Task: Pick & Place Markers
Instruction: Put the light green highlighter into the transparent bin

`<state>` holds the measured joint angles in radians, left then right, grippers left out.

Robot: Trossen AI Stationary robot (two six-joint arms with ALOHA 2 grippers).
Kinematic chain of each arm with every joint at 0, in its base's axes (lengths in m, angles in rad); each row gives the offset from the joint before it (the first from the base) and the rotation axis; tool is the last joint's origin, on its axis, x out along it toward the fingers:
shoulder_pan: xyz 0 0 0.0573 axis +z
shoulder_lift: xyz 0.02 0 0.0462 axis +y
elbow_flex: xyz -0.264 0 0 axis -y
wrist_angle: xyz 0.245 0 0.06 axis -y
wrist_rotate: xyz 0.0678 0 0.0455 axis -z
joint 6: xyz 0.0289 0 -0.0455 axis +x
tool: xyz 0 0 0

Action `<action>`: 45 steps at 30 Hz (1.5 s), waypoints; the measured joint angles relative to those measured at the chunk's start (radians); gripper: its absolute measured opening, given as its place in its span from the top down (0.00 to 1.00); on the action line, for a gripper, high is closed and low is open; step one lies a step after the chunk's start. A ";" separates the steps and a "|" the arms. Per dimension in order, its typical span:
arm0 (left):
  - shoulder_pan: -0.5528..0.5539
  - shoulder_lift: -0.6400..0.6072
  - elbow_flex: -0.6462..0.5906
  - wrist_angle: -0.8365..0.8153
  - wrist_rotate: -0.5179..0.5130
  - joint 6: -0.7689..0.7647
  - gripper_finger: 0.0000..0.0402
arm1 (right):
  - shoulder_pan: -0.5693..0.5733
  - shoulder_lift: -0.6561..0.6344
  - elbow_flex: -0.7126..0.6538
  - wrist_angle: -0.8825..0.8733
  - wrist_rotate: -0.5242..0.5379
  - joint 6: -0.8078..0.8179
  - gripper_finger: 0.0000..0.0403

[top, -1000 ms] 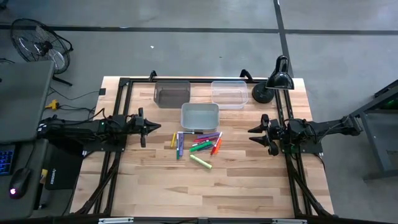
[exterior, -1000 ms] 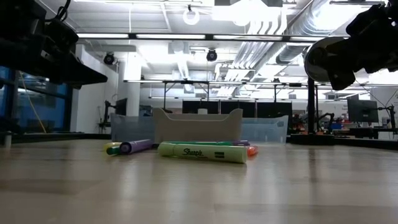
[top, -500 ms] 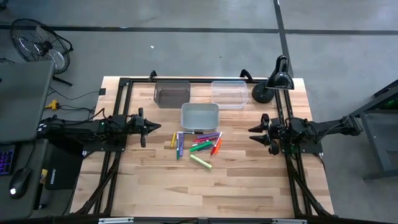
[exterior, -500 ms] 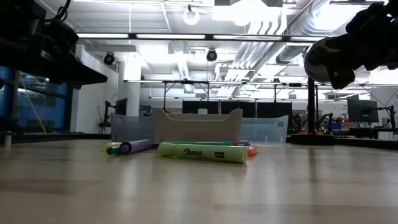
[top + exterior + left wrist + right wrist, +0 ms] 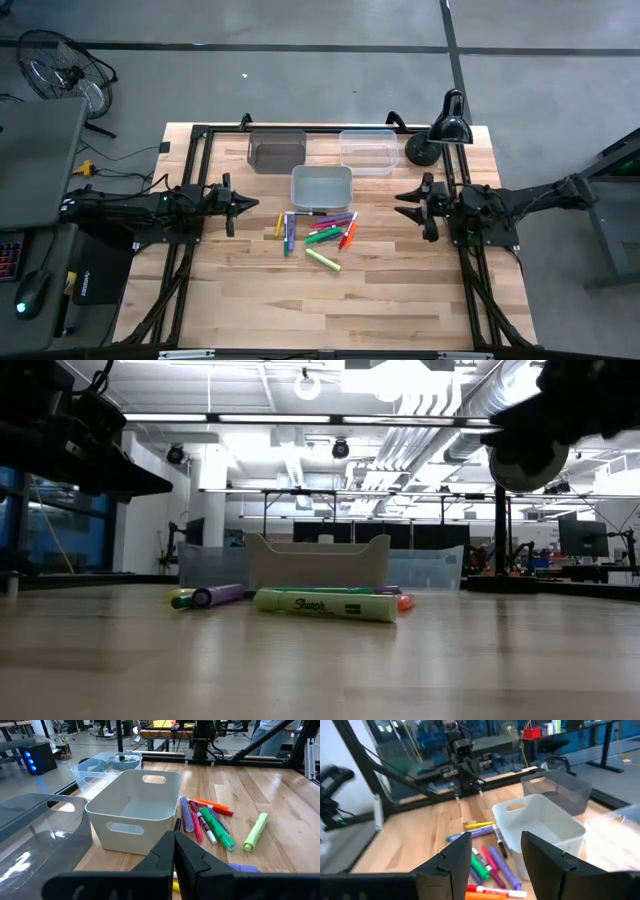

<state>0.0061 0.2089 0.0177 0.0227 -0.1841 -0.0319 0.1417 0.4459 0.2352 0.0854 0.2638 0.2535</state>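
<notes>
Several markers (image 5: 318, 233), purple, green, yellow, red-orange and pink, lie in a loose cluster on the wooden table, just on the near side of a white bin (image 5: 321, 186). In the low view a yellow-green marker (image 5: 325, 604) lies in front. My left gripper (image 5: 252, 205) hovers left of the cluster, fingers shut (image 5: 174, 851). My right gripper (image 5: 402, 204) hovers right of the cluster, fingers open (image 5: 495, 857), pointing toward the markers (image 5: 485, 862). Neither touches anything.
A dark grey bin (image 5: 277, 150) and a clear bin (image 5: 368, 150) stand behind the white bin at the far edge. A black desk lamp (image 5: 440, 135) stands at the far right corner. Black frame rails (image 5: 195, 240) run along both sides. Bare wood lies on the near side of the markers.
My right gripper has moved a little toward the table's left and far side, closer to the markers, and has risen in the low view. The left arm and the markers have kept still.
</notes>
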 joint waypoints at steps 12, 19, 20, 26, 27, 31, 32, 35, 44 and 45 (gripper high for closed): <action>0.000 0.000 0.000 0.000 0.000 0.000 1.00 | 0.000 0.654 0.490 -0.312 0.015 -0.051 0.60; 0.000 0.000 0.000 0.000 0.000 0.000 1.00 | 0.000 0.903 0.708 -0.466 -0.021 -0.046 0.60; 0.000 0.000 0.000 0.000 0.000 0.000 1.00 | 0.000 0.934 0.741 -0.488 -0.043 -0.045 0.60; 0.000 0.000 0.000 0.000 0.000 0.000 1.00 | 0.000 1.122 0.952 -0.635 -0.157 -0.034 0.60; 0.000 0.000 0.000 0.000 0.000 0.000 1.00 | 0.000 1.151 0.984 -0.659 -0.175 -0.016 0.60; 0.000 0.000 0.000 0.000 0.000 0.000 1.00 | 0.000 1.256 1.090 -0.695 -0.230 0.067 0.60; 0.000 0.000 0.000 0.000 0.000 0.000 1.00 | 0.003 1.278 1.104 -0.703 -0.247 0.072 0.60; 0.000 0.000 0.000 0.000 0.000 0.000 1.00 | 0.017 1.342 1.121 -0.713 -0.268 0.072 0.60; 0.000 0.000 0.000 0.000 0.000 0.000 1.00 | 0.007 1.438 1.125 -0.706 -0.297 0.195 0.60; 0.000 0.000 0.000 0.000 0.000 0.000 1.00 | 0.004 1.440 1.125 -0.701 -0.306 0.206 0.60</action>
<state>0.0063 0.2089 0.0177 0.0231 -0.1841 -0.0319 0.1461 1.8856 1.3605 -0.6155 -0.0426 0.4596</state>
